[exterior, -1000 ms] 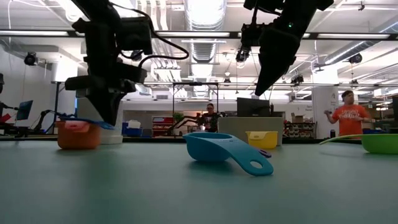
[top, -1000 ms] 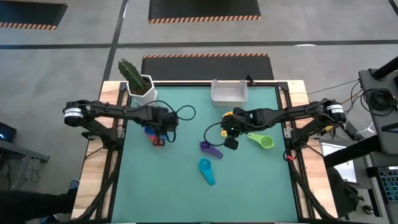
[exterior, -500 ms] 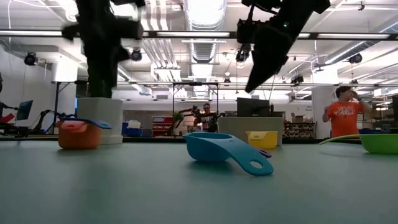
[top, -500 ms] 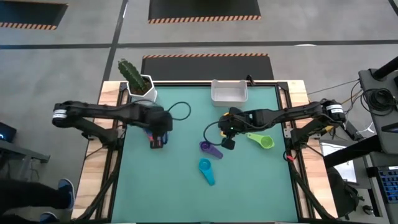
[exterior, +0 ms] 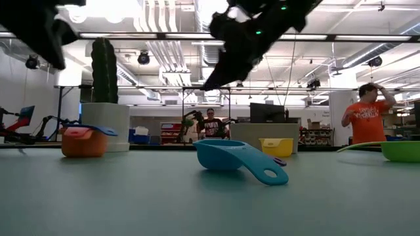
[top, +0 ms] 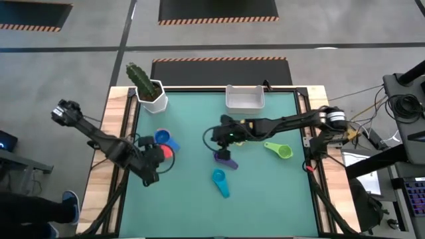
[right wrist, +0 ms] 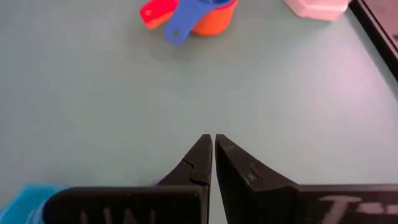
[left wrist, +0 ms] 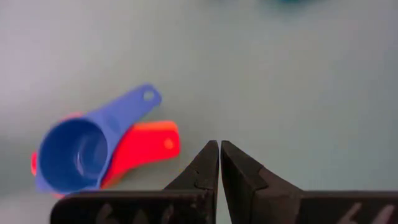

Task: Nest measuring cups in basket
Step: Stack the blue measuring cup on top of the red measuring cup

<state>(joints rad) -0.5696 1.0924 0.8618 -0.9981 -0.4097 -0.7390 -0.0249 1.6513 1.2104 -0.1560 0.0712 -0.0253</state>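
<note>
A blue cup (left wrist: 74,152) sits nested on a red cup (left wrist: 146,143) inside an orange cup (right wrist: 214,18), left of the table's centre (top: 164,141). The purple cup (top: 224,158), teal cup (top: 220,181) and green cup (top: 280,150) lie singly on the mat. The yellow cup (exterior: 275,145) shows in the low view. The white basket (top: 244,98) stands at the far edge. My left gripper (top: 151,169) is shut, near and left of the stack. My right gripper (top: 223,137) is shut above the mat, just beyond the purple cup.
A white pot with a green cactus (top: 147,86) stands at the far left corner. Wooden rails (top: 119,133) border the teal mat on both sides. People stand in the room behind the table (exterior: 364,118).
My left gripper has drawn back from above the stacked cups toward the table's near left side, and the stack stays in place. My right gripper has swung toward the table's left, from beside the green cup to over the purple cup.
</note>
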